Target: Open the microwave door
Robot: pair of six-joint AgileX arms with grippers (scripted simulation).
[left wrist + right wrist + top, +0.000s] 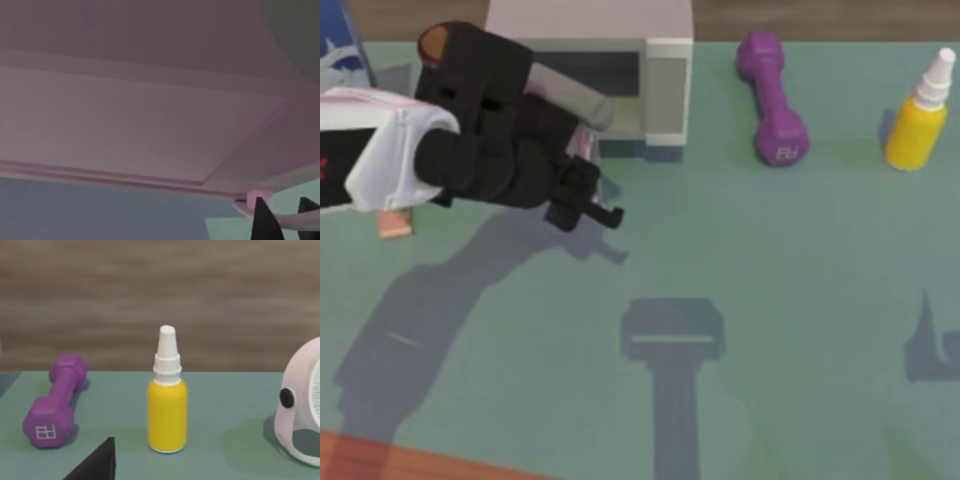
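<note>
Top view: our left gripper (588,205) sits before the microwave (620,80) at the desk's (770,300) far left; our arm hides most of the microwave door (570,100), swung outward. We cannot tell the jaws' state. Right gripper unseen.

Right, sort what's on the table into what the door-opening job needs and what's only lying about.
Job:
boxy silver-grey microwave
its door, swung out from the oven front
left claw, just in front of the oven

Lying about:
purple dumbbell
yellow bottle with white nozzle
white round fan
</note>
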